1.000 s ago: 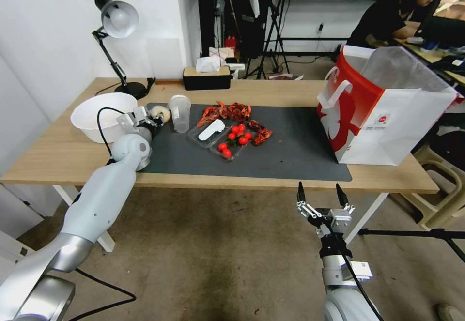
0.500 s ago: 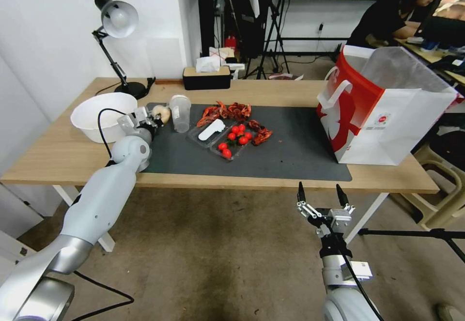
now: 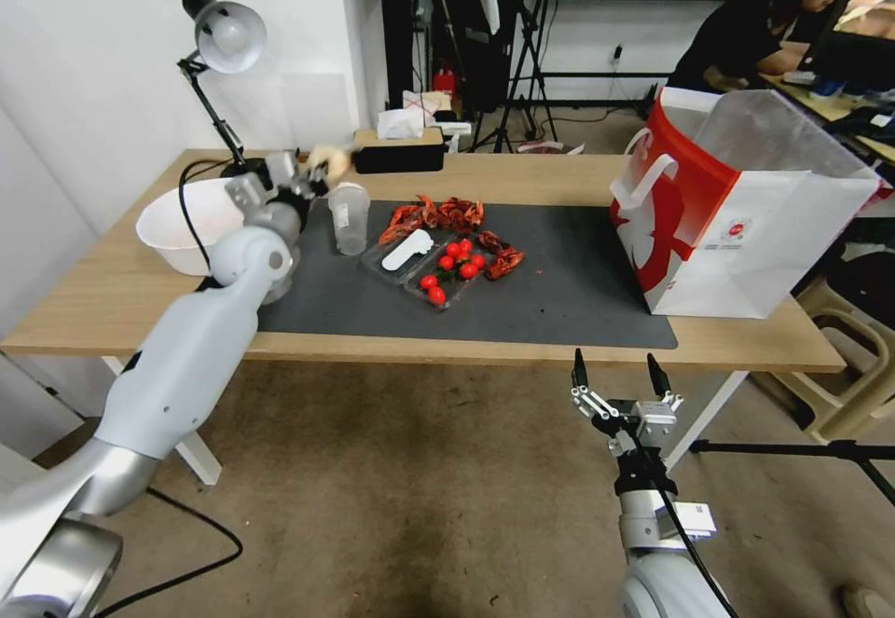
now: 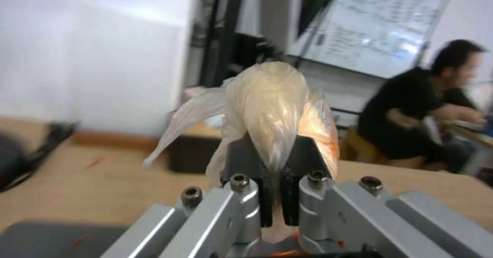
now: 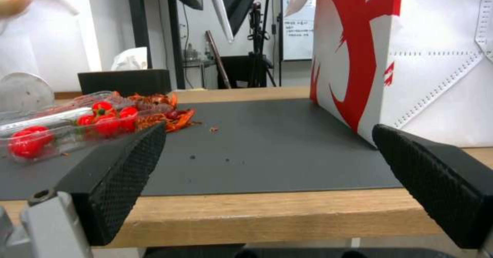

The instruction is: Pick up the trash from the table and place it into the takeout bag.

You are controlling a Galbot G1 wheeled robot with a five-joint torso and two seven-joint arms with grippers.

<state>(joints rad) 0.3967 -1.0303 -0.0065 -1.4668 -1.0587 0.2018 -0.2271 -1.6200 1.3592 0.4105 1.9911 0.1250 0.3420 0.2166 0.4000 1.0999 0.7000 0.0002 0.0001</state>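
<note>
The left end effector (image 3: 312, 169), clamped on the small beige lump (image 4: 272, 108) at ten o'clock above the desk (image 3: 559, 175), could shed its loose crinkled edge before reaching the takeout bag (image 3: 746, 217) at two o'clock.

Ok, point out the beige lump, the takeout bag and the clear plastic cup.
beige lump (image 4: 272, 104), left wrist view, its glossy middle.
takeout bag (image 3: 792, 226), head view, white front panel.
clear plastic cup (image 3: 349, 219), head view, its side wall.

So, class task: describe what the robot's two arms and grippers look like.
Both arms have smooth light-grey shells with rounded silver joints and a black cable. The left gripper is bare metal with visible screws and dark pads. The right gripper has slim black fingers with a cross-hatched grip texture.
</note>
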